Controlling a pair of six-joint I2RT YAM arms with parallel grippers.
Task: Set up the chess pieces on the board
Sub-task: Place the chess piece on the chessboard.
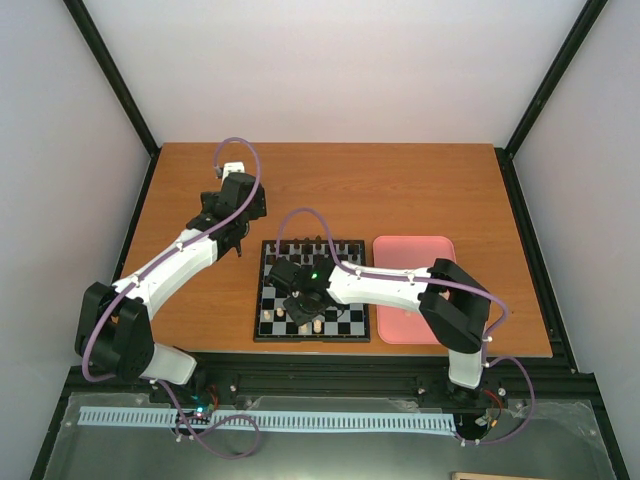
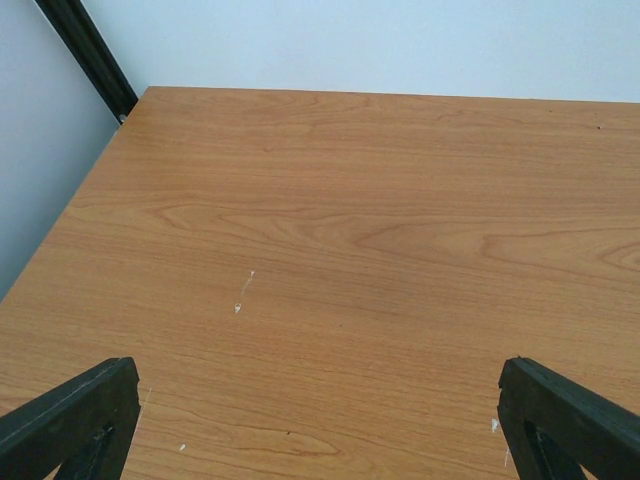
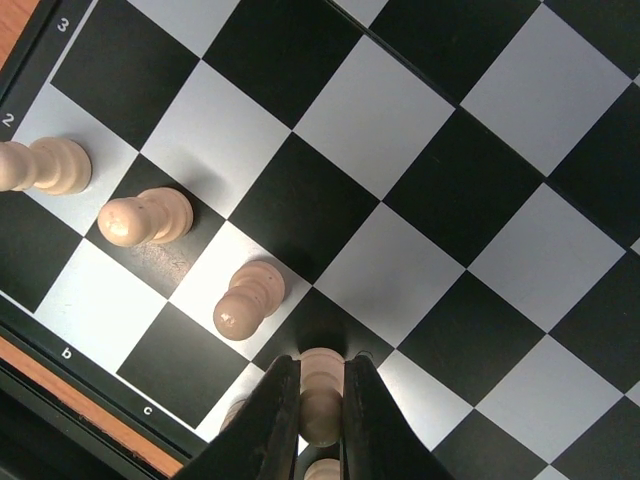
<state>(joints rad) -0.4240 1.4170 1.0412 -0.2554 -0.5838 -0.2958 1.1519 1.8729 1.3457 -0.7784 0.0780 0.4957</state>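
Right pincer [image 3: 322,364] clasps a pawn [image 3: 322,402] on the board [image 3: 430,190], three pawns [image 3: 250,300] close beside

Top external: high behind the black arm bases [image 1: 462,372], tilted down over the orange-brown wooden table [image 1: 400,190]. Left wrist: low, shallow angle across the tabletop toward the white back wall [image 2: 400,40], left gripper [image 2: 318,372] spread at the bottom corners. Right wrist: very close, near-vertical on the small black-and-white checkered chessboard [image 3: 430,200] (few squares fill it), right gripper [image 3: 322,360] clamping a pale cream chess piece [image 3: 322,410] at bottom edge. Overlap: top/right wrist share the board's near-left squares; top/left wrist, the table's far-left.
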